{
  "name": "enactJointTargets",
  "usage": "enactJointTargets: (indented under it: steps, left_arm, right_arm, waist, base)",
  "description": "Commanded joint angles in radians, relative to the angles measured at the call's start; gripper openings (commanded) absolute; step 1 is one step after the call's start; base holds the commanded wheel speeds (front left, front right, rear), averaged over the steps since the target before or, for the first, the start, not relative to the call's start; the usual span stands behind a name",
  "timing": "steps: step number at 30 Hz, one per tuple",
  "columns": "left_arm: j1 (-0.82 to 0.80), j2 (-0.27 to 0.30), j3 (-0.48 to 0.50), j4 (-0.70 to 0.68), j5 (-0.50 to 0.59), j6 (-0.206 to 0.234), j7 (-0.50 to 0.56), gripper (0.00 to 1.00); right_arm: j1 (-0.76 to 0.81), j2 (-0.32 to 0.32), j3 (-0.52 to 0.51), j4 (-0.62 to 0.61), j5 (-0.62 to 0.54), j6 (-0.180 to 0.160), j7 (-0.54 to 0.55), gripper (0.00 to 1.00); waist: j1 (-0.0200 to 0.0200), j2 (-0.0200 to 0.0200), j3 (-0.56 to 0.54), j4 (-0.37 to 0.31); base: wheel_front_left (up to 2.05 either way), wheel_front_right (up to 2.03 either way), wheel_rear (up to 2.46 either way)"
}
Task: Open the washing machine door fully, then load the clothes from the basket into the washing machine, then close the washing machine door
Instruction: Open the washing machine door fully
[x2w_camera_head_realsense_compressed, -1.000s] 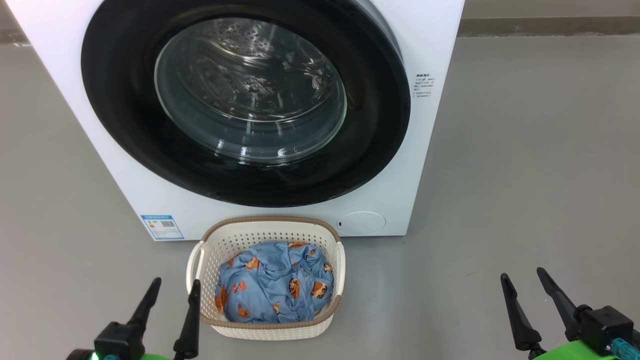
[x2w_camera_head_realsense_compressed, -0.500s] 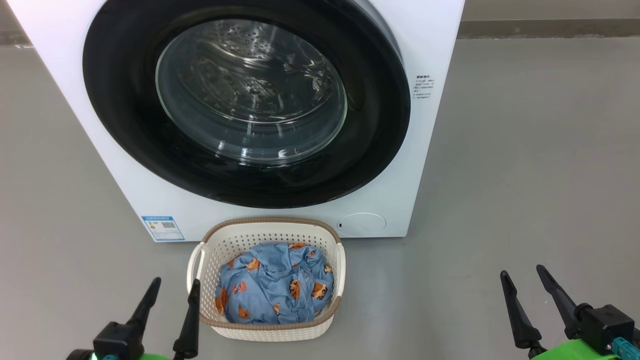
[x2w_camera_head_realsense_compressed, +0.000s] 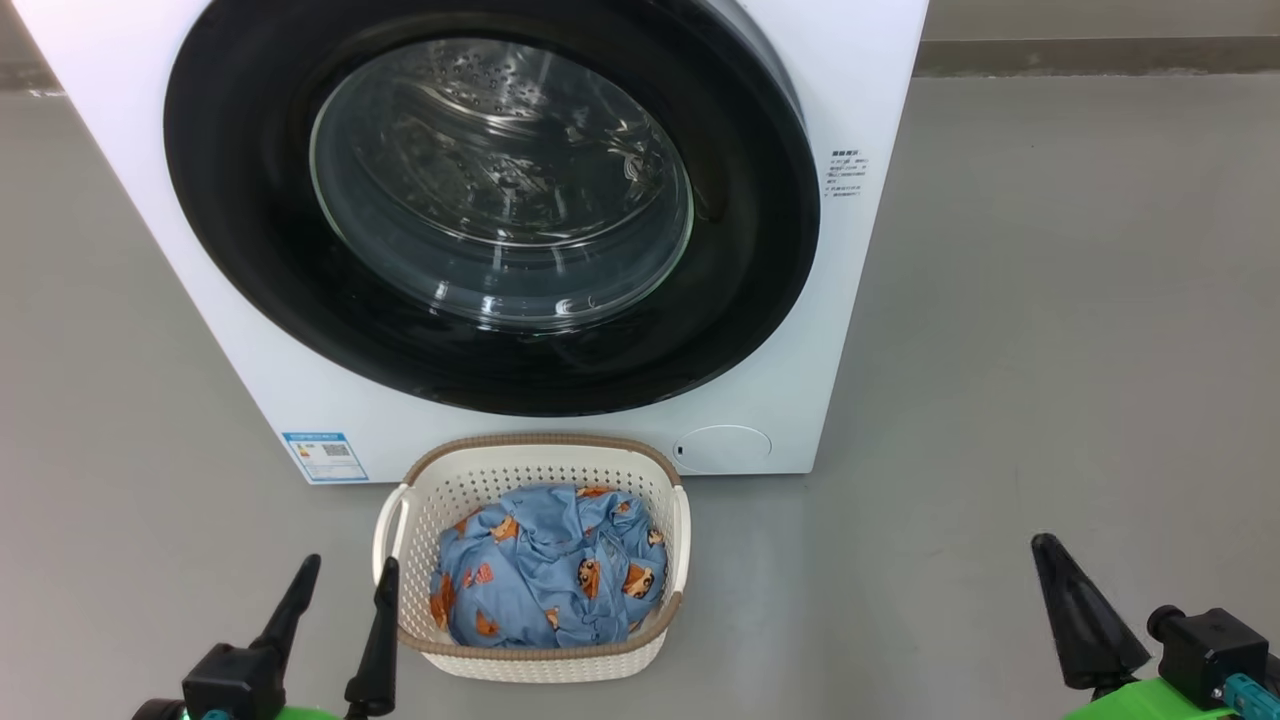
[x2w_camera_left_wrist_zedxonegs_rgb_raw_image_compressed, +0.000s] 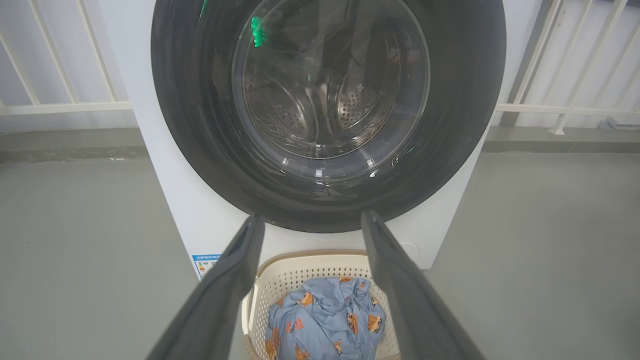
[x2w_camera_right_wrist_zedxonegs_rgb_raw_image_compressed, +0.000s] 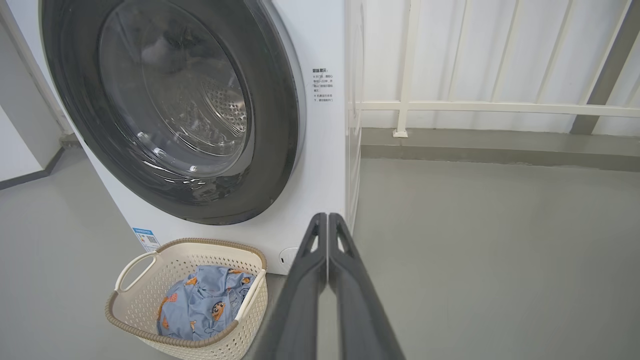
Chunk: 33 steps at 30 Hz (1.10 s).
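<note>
Left gripper hangs spread wide beside the basket, where the clothes lie soft and light, easy to pinch at a fold. The door above is shut, looks stiff and glossy; I'd hook its right edge. Right gripper, open a second ago, now has its fingers pressed together, empty

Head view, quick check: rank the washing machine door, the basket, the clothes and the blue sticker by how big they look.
1. washing machine door, cut off at the top edge yet largest by far.
2. basket.
3. clothes, lying inside the basket.
4. blue sticker, smallest.
</note>
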Motion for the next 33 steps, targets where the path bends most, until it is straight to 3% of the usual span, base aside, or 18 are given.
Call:
enactJointTargets:
  steps: [1,10,16,26,27,33]
  left_arm:
    - [-0.032,0.013,0.033,-0.029,-0.007,-0.002,-0.007,1.00]
    - [-0.028,0.013,0.030,-0.034,-0.010,-0.002,-0.007,1.00]
    - [-0.026,0.013,0.029,-0.038,-0.009,-0.002,-0.007,1.00]
    - [-0.034,0.013,0.015,-0.039,-0.016,-0.002,-0.007,1.00]
    - [-0.038,0.013,0.008,-0.041,-0.019,-0.002,-0.007,1.00]
    - [-0.046,0.013,-0.014,-0.051,-0.025,-0.002,-0.007,1.00]
  right_arm:
    - [-0.022,-0.019,0.021,-0.032,0.002,0.002,-0.012,0.00]
    - [-0.038,0.021,-0.049,-0.060,0.128,0.002,-0.012,0.00]
    - [-0.059,0.032,-0.144,-0.056,0.277,0.002,-0.012,0.00]
    - [-0.118,0.034,-0.338,0.010,0.626,0.002,-0.012,0.00]
    - [-0.132,0.029,-0.369,0.035,0.708,0.002,-0.012,0.00]
    - [-0.173,-0.012,-0.394,0.117,0.940,0.002,-0.012,0.00]
  waist:
    - [0.0000,0.0000,0.001,0.000]
    - [0.0000,0.0000,0.007,-0.003]
    - [0.0000,0.0000,0.016,0.003]
    - [0.0000,0.0000,0.027,0.029]
    - [0.0000,0.0000,0.030,0.036]
    - [0.0000,0.0000,0.046,0.057]
  base:
    - [0.00,0.00,0.00]
    - [0.00,0.00,0.00]
    - [0.00,0.00,0.00]
    - [0.00,0.00,0.00]
    - [0.00,0.00,0.00]
    - [0.00,0.00,0.00]
